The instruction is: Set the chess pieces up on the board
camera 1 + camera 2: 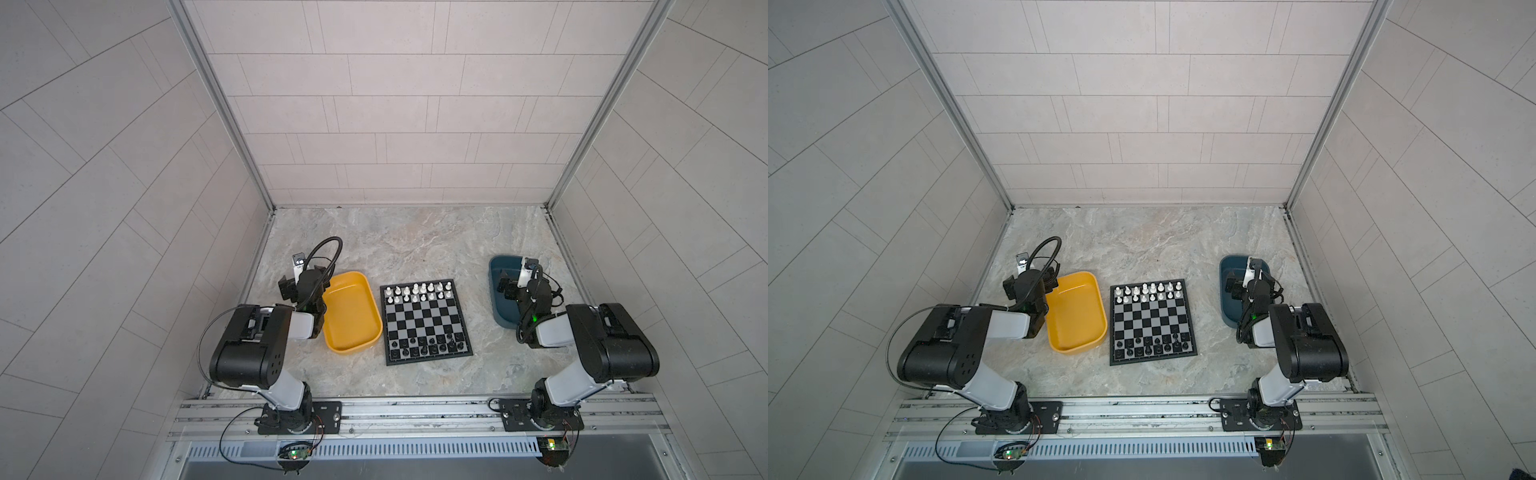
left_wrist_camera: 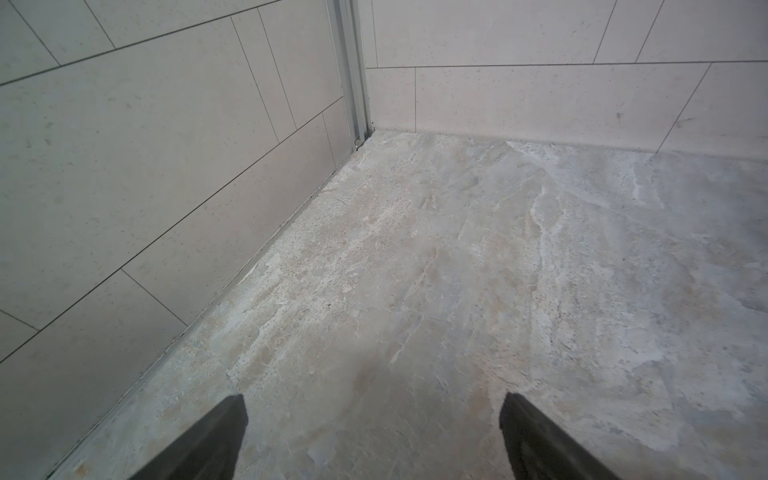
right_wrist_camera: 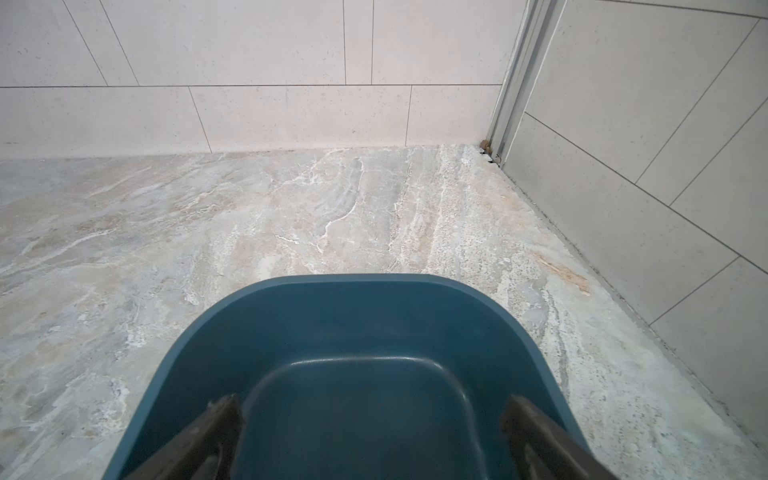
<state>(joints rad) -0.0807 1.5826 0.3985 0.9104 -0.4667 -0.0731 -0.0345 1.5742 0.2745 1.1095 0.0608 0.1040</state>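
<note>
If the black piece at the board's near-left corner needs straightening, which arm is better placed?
Left, probably: the left tool, open and empty, hangs by the yellow tray on that corner's side. The right tool, open over the blue bin, would have to cross the board.

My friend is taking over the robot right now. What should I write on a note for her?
Grippers: the left gripper is open and holds nothing, over the table beside the yellow tray. The right gripper is open and holds nothing, above the dark blue bin.
Things: white chess pieces stand on the far two rows of the board, black chess pieces on its near two.
Done: tray and bin look empty, as far as they show.
Left: the black rows look uneven. The pieces are too small to check, so look closer.
</note>
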